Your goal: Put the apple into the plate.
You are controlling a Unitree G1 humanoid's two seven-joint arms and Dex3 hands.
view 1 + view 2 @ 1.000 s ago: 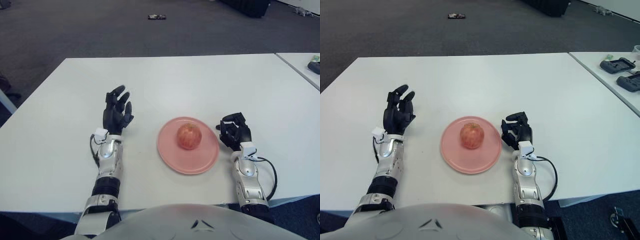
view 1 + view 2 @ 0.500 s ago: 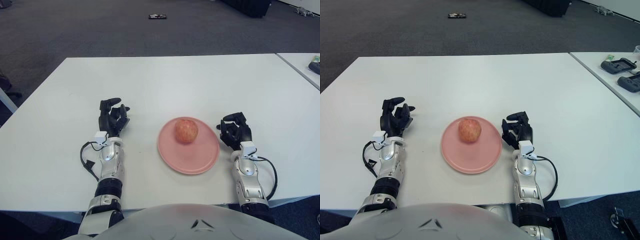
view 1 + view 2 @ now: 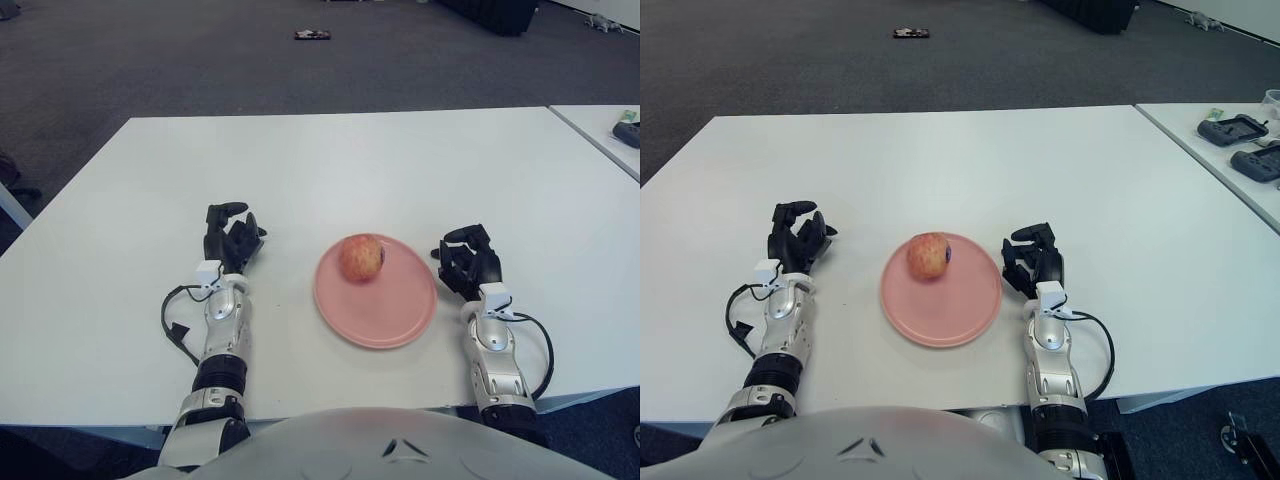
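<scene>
A red-yellow apple [image 3: 360,257] lies on the far left part of a pink plate [image 3: 385,315] on the white table [image 3: 330,165]. It lies tipped, with its dark end facing right. My left hand [image 3: 228,238] rests on the table to the left of the plate, fingers loosely curled, holding nothing. My right hand [image 3: 468,262] rests on the table just right of the plate's rim, fingers curled, holding nothing.
A second white table [image 3: 1230,150] at the right holds dark controllers [image 3: 1238,129]. A small dark object [image 3: 313,35] lies on the carpet beyond the table. A black cable [image 3: 175,320] loops at my left wrist.
My left hand has moved down and settled on the table with its fingers curled. The apple has rolled from the plate's middle toward its far left edge. The right hand has stayed put.
</scene>
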